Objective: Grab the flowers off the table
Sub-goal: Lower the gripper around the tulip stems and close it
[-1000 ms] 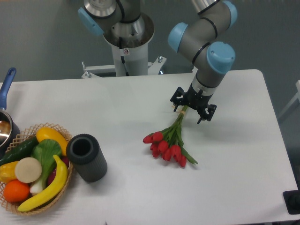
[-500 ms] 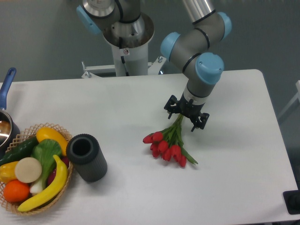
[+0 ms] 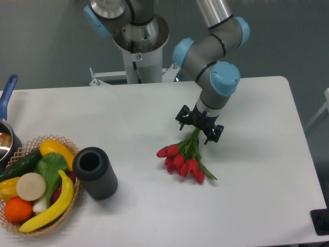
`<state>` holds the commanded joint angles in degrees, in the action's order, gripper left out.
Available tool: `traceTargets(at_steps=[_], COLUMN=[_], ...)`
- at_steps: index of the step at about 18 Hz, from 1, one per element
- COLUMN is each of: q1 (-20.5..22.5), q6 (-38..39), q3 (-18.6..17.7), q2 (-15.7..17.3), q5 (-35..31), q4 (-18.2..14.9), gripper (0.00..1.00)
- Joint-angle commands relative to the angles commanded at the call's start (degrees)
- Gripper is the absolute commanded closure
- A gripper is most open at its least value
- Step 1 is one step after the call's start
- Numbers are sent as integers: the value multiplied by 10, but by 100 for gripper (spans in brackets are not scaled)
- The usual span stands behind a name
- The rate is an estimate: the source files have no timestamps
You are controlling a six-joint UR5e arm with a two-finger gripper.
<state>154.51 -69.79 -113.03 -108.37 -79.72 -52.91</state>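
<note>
Having shifted left and slightly lower than half a second ago, gripper [image 3: 199,125] now hanging over the stem end of the flowers [image 3: 184,159]. Fingers [image 3: 212,135] standing spread, straddling the green stems on either side; whether touching them, impossible to tell. Flowers lying flat on the table [image 3: 257,170] exactly where before, red tulip heads fanning out below and to the left of the fingers, stems running up between them.

Far to the left of the fingers, sitting at the table's near left corner: wicker basket [image 3: 67,143] holding a banana [image 3: 51,208], an orange [image 3: 18,209], a yellow pepper [image 3: 55,149], a cucumber [image 3: 23,164], leafy greens [image 3: 50,167] and a pale round slice [image 3: 31,186]. Just beside the basket, standing upright: black ribbed cylinder [image 3: 95,172], open at the top. At the left edge, peeking in: pot [image 3: 6,141] with a blue handle.

Behind the white tabletop, rising: arm's grey base column [image 3: 140,51], against a dark grey wall.
</note>
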Motion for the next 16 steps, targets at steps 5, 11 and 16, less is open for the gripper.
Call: traceTargets(at_steps=[5, 11, 16], q1=[0, -1, -4], q6=[0, 0, 0], q3=[0, 1, 6], q2=[-5, -9, -14], q5=[0, 0, 0], q4=[5, 7, 12], gripper=[0, 5, 22])
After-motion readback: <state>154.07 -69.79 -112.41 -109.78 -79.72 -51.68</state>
